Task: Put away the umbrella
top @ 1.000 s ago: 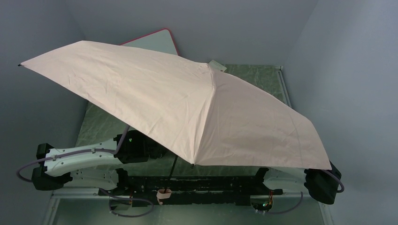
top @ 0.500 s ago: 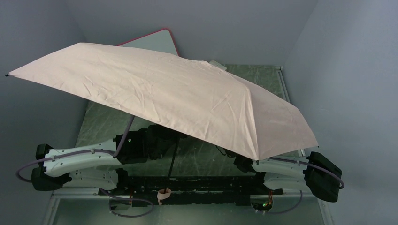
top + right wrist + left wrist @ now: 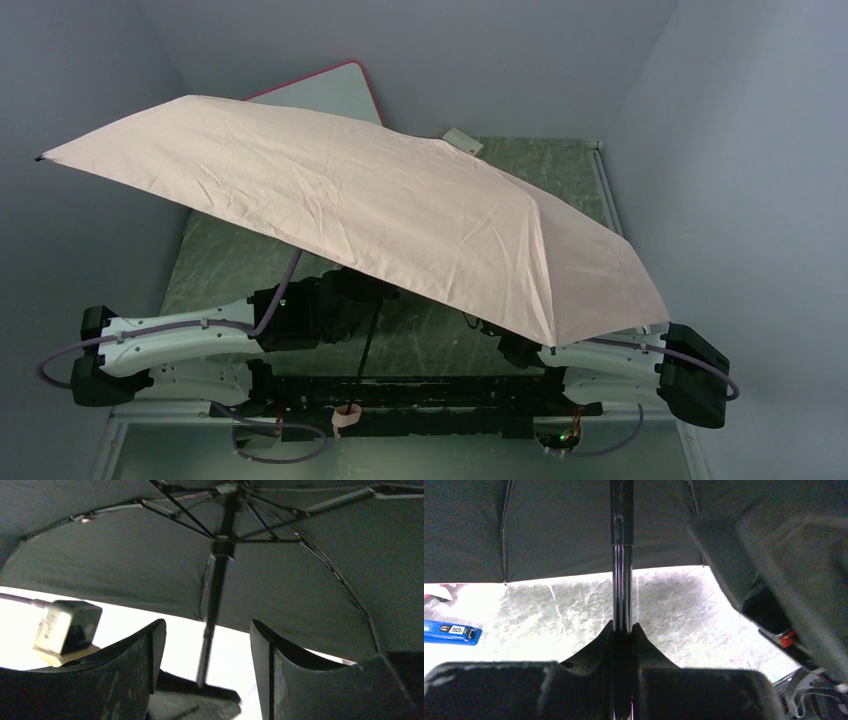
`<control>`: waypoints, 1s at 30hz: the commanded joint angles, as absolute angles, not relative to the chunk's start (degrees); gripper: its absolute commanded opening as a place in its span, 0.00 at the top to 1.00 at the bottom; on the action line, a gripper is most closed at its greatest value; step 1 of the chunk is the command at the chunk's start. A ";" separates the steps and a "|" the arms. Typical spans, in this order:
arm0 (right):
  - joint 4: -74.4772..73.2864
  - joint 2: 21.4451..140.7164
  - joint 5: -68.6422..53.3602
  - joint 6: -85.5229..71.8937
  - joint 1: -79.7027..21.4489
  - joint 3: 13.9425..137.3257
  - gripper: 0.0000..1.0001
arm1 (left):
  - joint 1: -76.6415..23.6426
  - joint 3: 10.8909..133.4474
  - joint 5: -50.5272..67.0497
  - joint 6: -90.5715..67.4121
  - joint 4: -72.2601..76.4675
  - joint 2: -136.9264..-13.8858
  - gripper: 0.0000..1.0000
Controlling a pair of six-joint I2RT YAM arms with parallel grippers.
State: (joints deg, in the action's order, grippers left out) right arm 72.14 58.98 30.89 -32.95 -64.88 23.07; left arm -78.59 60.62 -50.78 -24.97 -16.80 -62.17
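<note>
Open compact umbrella (image 3: 400, 220), pale pink fabric canopy outside and black inside, stands tilted over the middle of the green marbled table (image 3: 215, 265), its canopy reaching past the left and right edges. Its pale pink handle (image 3: 348, 415) hangs at the near edge between the arm bases. The left pincer (image 3: 623, 630) is pressed together on the thin black metal shaft (image 3: 622, 570), low down. The right pincer (image 3: 206, 630) is spread and holds nothing, with the shaft framed between its fingers.

Step in hand, as judged: collapsing the canopy. The left grip should stay firm. The right pincer should centre on the black runner collar (image 3: 220, 547), avoid the thin ribs, then draw straight along the shaft.

Count: one umbrella, two pincers, one pink-framed whiteboard (image 3: 330, 90) at the far-left corner, one flat blue labelled object (image 3: 451, 631).
</note>
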 commanded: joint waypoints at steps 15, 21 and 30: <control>61.19 67.13 37.36 -45.17 -65.36 32.94 0.33 | -78.93 58.37 -46.97 -21.89 -8.84 -60.99 0.95; 60.76 68.59 36.17 -45.53 -65.36 34.45 0.49 | -78.93 57.56 -45.32 -21.67 -8.75 -61.09 0.95; 59.02 66.62 34.43 -44.50 -65.19 34.46 0.97 | -78.93 54.62 -43.56 -22.97 -9.41 -57.70 0.83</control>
State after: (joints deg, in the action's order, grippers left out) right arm 60.12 68.07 33.28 -44.58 -65.28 33.54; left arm -78.59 55.66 -46.22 -22.79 -11.77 -60.60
